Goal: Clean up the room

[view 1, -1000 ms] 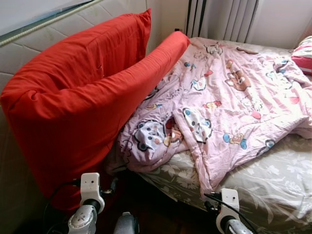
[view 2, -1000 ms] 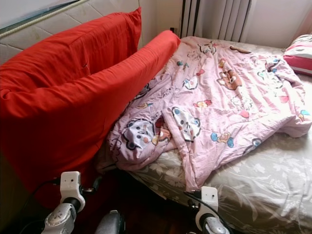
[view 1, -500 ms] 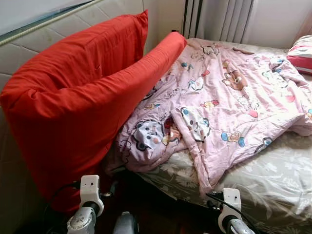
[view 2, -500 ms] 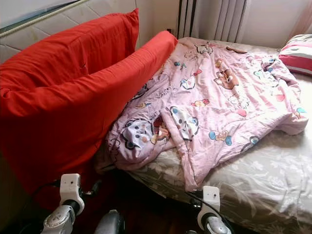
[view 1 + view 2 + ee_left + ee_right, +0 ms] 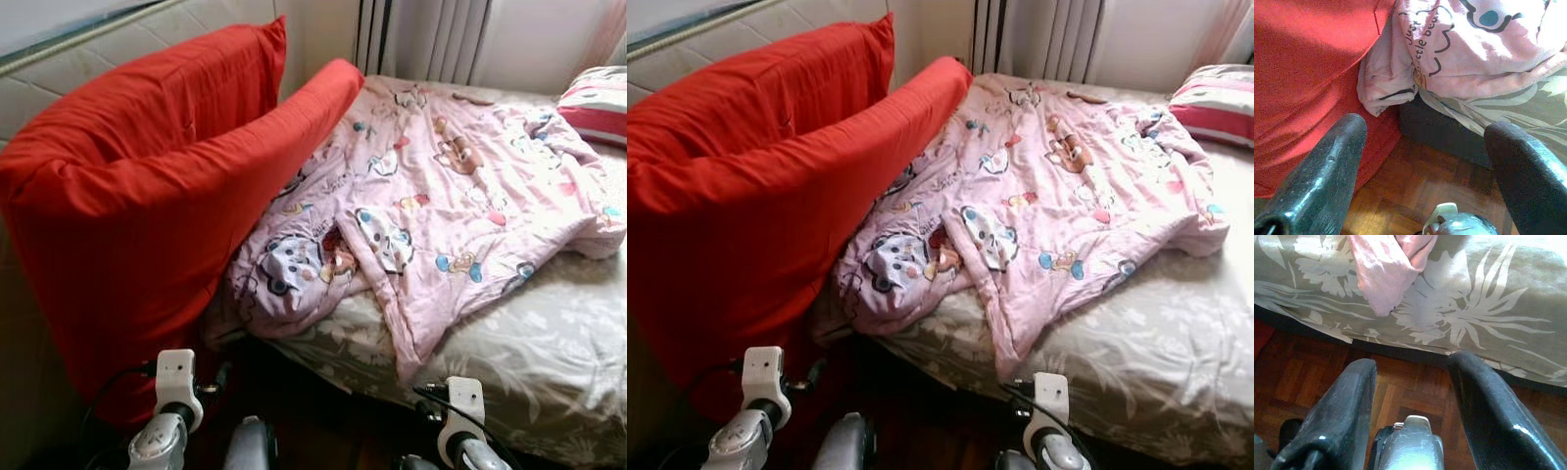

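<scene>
Approach phase, nothing grasped yet. Bed with floral sheet carries a crumpled pink cartoon quilt, bunched at the near left corner and hanging over the near edge. Big red cushion leans against the headboard side at the bed's left edge; striped pillow at the far right corner. Next move, my guess: step in and reach for the quilt's hanging edge. Left gripper and right gripper hang low over the parquet floor, both spread wide, empty, touching nothing
</scene>
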Robot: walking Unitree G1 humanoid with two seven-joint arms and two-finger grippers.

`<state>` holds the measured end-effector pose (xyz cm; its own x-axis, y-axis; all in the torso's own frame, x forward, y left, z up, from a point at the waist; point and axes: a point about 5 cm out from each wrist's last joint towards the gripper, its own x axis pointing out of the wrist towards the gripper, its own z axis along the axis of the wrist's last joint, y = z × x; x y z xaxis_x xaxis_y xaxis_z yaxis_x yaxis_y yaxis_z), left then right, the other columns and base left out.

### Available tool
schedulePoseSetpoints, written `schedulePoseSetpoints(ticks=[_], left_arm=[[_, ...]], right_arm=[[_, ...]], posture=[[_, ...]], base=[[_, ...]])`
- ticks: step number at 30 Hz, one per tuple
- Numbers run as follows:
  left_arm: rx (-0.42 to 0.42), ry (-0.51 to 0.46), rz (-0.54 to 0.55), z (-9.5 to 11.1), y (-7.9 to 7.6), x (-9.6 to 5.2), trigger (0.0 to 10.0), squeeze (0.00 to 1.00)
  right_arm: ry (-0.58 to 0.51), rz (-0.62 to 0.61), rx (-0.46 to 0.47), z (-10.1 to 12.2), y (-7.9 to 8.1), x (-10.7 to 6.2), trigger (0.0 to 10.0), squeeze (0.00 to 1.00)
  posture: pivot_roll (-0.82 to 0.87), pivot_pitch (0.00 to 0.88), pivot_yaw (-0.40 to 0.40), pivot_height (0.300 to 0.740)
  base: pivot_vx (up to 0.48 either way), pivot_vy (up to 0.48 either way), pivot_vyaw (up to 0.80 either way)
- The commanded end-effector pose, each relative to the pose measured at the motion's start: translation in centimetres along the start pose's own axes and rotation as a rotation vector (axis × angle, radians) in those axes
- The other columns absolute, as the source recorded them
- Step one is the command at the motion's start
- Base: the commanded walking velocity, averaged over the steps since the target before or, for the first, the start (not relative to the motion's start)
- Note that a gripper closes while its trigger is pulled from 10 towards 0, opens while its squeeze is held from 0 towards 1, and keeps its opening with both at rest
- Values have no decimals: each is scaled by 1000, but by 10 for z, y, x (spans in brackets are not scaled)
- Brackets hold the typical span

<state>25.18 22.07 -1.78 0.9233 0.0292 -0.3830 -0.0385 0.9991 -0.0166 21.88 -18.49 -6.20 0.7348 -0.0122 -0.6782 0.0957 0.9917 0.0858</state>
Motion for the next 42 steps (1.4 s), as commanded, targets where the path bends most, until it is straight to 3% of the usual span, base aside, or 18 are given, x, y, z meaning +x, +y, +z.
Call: schedulePoseSetpoints(ticks=[1,30,42], left_arm=[[-13,1,19,0,5,0,10000,0],[-8,1,21,-2,4,-2,10000,0],[-4,-8,8,-2,0,-2,10000,0]], right_arm=[[-2,5,1,2,1,1,10000,0],[-2,4,-2,-2,-1,-1,10000,0],[6,10,1,-2,1,-1,10000,0]], posture=[[21,62,32,610],[24,86,29,610],[24,95,27,610]], base=[[247,0,0],[292,0,94],[129,0,0]])
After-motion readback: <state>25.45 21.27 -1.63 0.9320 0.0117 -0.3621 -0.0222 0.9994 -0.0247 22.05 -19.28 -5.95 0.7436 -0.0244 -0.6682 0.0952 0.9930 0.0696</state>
